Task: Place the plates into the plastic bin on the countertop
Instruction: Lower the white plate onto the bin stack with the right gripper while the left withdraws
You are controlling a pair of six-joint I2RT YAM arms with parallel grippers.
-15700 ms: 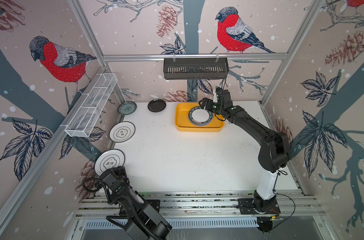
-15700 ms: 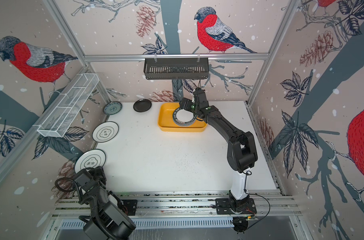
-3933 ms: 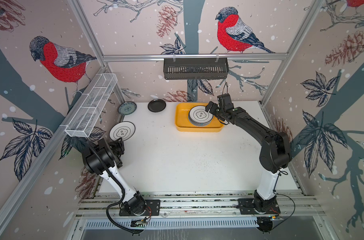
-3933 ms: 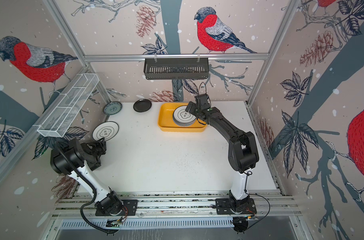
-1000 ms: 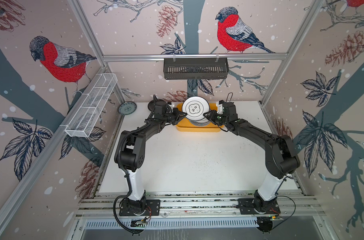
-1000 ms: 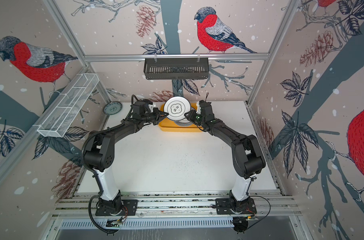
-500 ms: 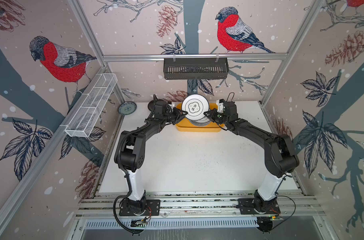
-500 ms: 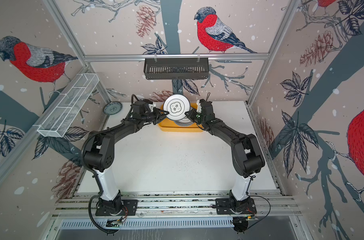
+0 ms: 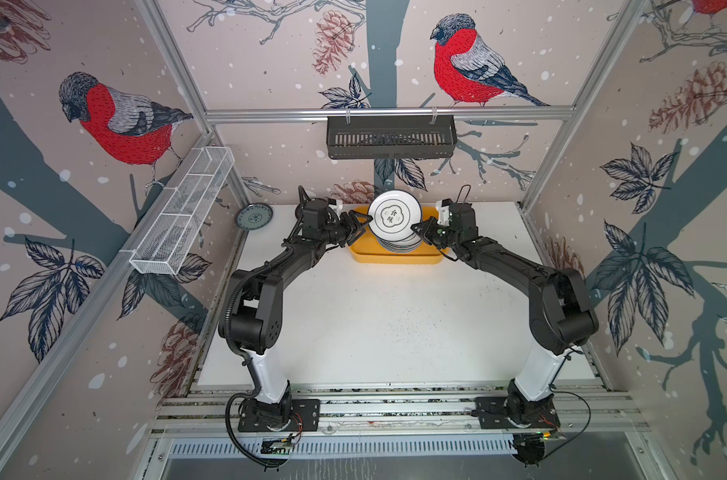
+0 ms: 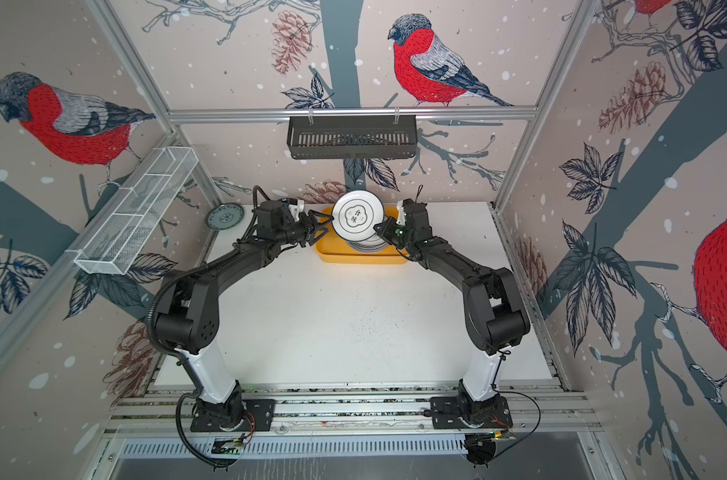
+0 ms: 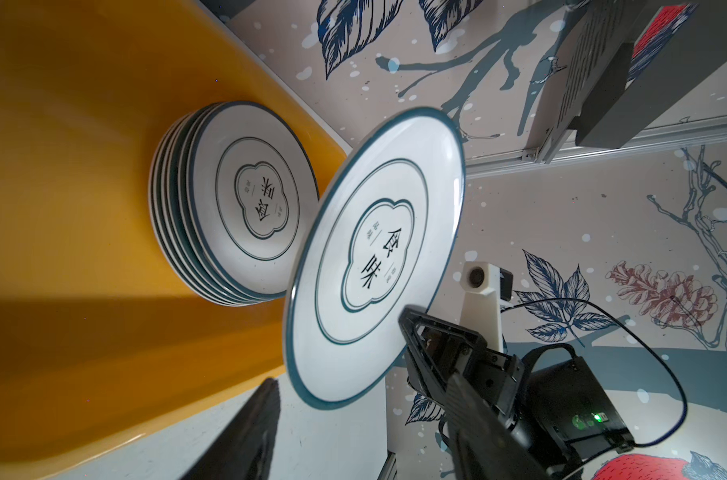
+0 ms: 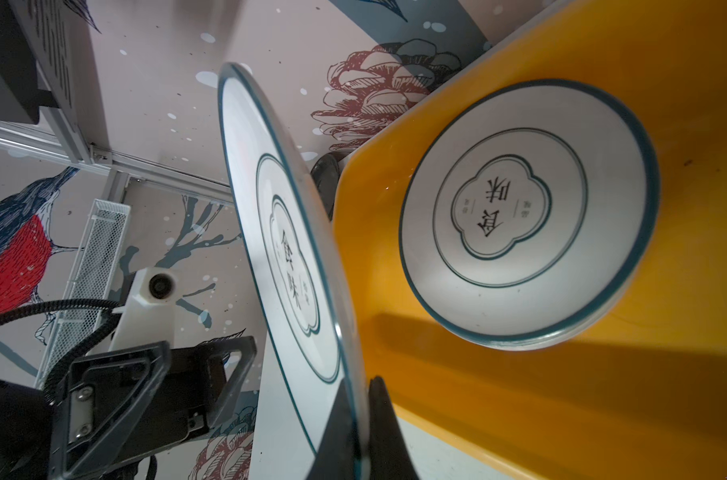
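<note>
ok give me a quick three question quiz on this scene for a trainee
1. True or false: the left hand is shut on the raised round white plate with black characters.
2. Which hand pinches that plate's rim? A left hand B right hand
3. Fill in: the plates lying in the shallow yellow plastic bin form one ____.
Key: 1 false; 2 B; 3 stack

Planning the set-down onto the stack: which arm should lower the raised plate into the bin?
Right. The right gripper is shut on the rim of the raised plate above the stack in the yellow bin. The left gripper has its jaws open beside it, gripping nothing.
</note>
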